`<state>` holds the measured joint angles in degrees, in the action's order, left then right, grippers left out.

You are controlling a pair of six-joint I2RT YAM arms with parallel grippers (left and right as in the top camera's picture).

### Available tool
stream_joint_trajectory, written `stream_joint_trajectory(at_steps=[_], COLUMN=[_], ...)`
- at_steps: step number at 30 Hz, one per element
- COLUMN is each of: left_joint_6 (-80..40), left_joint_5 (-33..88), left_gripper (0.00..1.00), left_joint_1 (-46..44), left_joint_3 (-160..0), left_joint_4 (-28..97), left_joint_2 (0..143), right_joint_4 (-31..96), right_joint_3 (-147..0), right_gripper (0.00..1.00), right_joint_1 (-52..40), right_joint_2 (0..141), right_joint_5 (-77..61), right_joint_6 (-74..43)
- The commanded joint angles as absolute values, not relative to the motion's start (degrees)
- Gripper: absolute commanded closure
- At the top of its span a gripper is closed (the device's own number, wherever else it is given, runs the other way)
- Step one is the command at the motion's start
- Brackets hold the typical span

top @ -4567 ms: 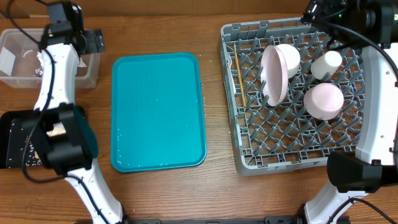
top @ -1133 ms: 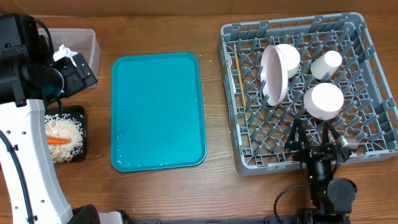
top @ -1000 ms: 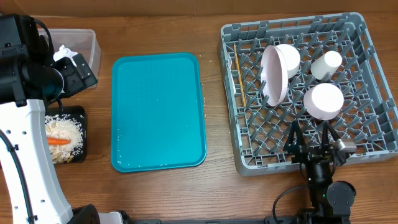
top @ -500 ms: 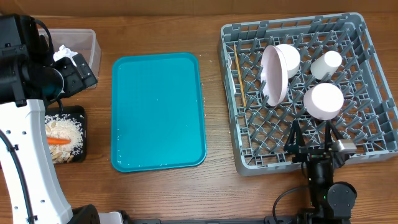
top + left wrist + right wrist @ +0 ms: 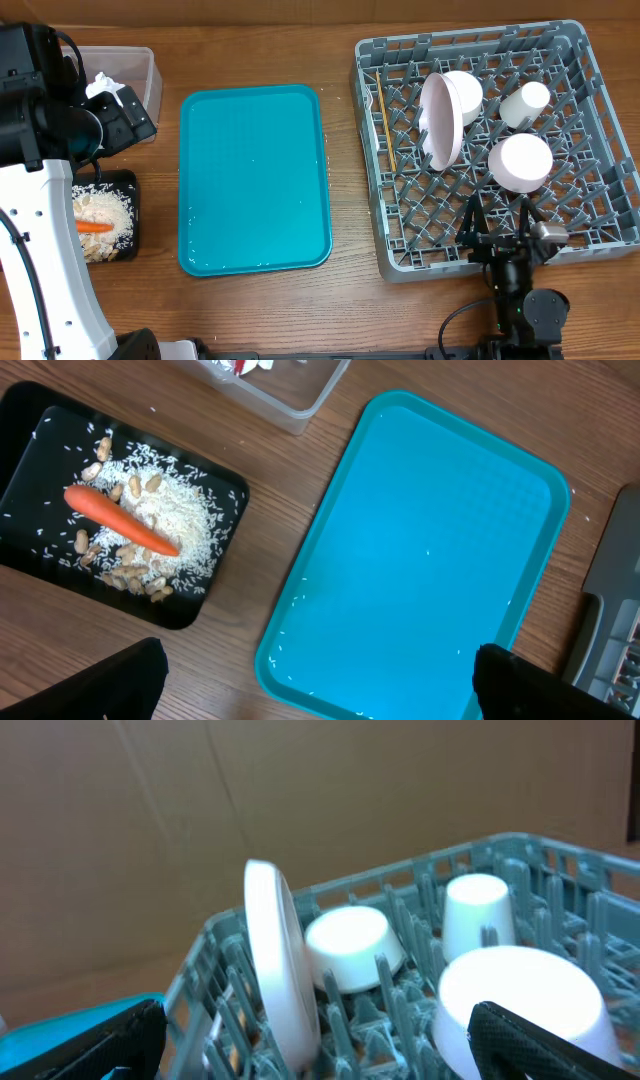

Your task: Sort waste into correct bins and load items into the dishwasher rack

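Observation:
In the grey dishwasher rack (image 5: 600, 130) stand an upright white plate (image 5: 441, 118), two bowls (image 5: 520, 162) (image 5: 465, 88), a cup (image 5: 526, 102) and a chopstick (image 5: 386, 125). My right gripper (image 5: 500, 215) hovers open and empty at the rack's near edge, facing the plate (image 5: 275, 960). The black tray (image 5: 30, 420) holds rice (image 5: 170, 510) and a carrot (image 5: 120, 520). Napkins (image 5: 108, 88) and a wrapper (image 5: 243, 365) lie in the clear tub (image 5: 140, 70). High above the table, my left gripper (image 5: 318, 655) is open and empty.
A large teal tray (image 5: 255, 180) lies mid-table between the bins and the rack, with a few rice grains on it. My left arm (image 5: 40, 220) stands over the left side and covers part of the tub and the black tray.
Since the earliest frame both arms have pulled back from over the tub and the rack. Over the last second only my right gripper has visibly moved.

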<state>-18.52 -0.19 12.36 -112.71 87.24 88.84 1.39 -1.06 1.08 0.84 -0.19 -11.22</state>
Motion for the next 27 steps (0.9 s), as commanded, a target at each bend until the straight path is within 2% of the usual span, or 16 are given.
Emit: stream_joint_trajectory(at_steps=[1, 8, 27], left_joint_6=[-19.3, -19.3, -19.3], left_joint_5=[0.0, 0.0, 0.0], left_gripper=[0.00, 0.00, 0.00], left_joint_1=[12.3, 12.3, 12.3], left_joint_3=[-113.3, -113.3, -113.3], left_joint_4=[87.1, 87.1, 87.1], left_joint_2=[88.5, 88.5, 88.5], right_joint_4=[3.1, 4.8, 4.8], right_joint_3=[-0.4, -0.4, -0.4], right_gripper=[0.00, 0.00, 0.00], right_joint_1=[1.0, 1.0, 0.9], right_joint_2=[0.1, 0.1, 0.2], right_joint_5=[0.3, 0.3, -0.1], right_joint_6=[-5.4, 1.2, 0.0])
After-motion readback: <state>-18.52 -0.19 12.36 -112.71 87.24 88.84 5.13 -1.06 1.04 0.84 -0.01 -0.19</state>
